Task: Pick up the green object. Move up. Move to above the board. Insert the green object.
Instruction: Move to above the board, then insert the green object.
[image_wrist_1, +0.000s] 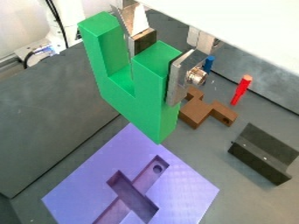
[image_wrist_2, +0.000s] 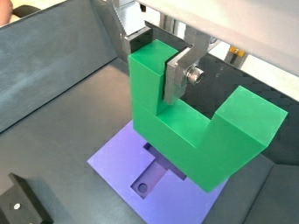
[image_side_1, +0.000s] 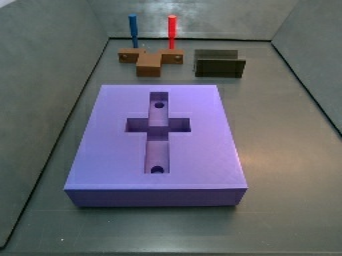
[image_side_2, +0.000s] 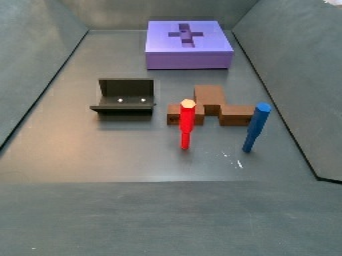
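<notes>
- The gripper (image_wrist_1: 155, 59) pinches the green object (image_wrist_1: 131, 83) by one prong, fingers (image_wrist_2: 183, 73) pressed on either side.
- In both wrist views it hangs above the board (image_wrist_1: 176, 185), clear of the cross-shaped recess (image_wrist_1: 132, 185).

No readable text or labels anywhere

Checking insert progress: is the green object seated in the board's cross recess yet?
No. In a wrist view the green object is clamped in the gripper, well above the board, whose recess is empty.
</notes>
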